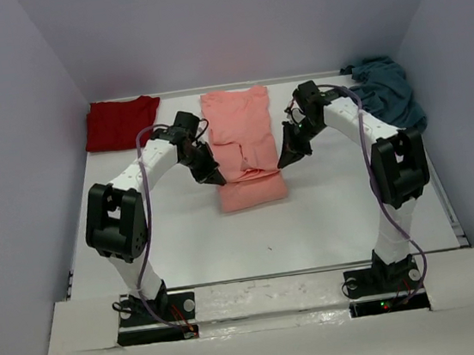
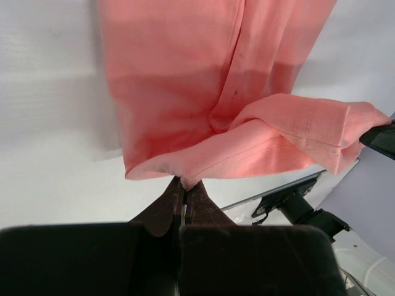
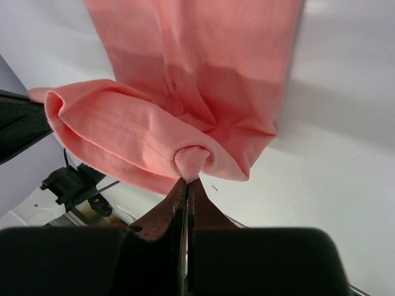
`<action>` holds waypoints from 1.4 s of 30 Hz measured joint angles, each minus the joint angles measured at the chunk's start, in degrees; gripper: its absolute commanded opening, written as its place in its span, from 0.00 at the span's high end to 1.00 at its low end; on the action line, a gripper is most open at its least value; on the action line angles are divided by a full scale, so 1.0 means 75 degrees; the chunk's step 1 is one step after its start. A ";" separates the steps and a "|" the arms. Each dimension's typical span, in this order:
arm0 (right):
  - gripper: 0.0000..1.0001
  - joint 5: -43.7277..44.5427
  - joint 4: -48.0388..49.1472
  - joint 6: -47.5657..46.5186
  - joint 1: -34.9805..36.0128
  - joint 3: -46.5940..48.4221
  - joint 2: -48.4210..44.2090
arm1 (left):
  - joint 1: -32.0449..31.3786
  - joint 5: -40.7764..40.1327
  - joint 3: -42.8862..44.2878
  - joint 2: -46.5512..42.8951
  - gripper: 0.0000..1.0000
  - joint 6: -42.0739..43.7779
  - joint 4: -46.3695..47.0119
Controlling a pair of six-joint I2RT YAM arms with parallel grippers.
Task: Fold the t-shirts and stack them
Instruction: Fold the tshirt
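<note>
Between the jaws lies the pink shirt, its near hem lifted off the table. Both sets are shut on it: the left gripper clamps one hem corner and the right gripper pinches a bunched bit. The red shirt sits well off beyond the left jaws, and the teal shirt beyond the right.

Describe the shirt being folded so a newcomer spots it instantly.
On the white table, look midway along the far edge. The pink shirt lies there, its near end pinched by the left gripper and right gripper. The red shirt far left and teal shirt far right lie untouched.
</note>
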 measured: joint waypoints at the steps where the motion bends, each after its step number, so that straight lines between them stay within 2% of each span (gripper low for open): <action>1: 1.00 0.0000 -0.0035 -0.0026 -0.0032 0.0064 0.0047 | 0.0009 -0.0009 0.0119 0.0079 1.00 0.0017 -0.0035; 9: 1.00 -0.0041 -0.0297 -0.0189 -0.0169 0.0708 0.0484 | 0.0143 -0.0108 0.1032 0.0676 1.00 0.0271 -0.0350; 23: 1.00 -0.0047 -0.0600 -0.0239 -0.0184 0.1824 0.1396 | 0.0350 -0.0108 0.1408 0.1212 1.00 0.0560 -0.0600; 42: 1.00 0.0009 -0.0813 -0.0178 -0.0210 0.3002 0.1996 | 0.0650 -0.0122 0.2710 0.1935 1.00 0.0950 -0.1113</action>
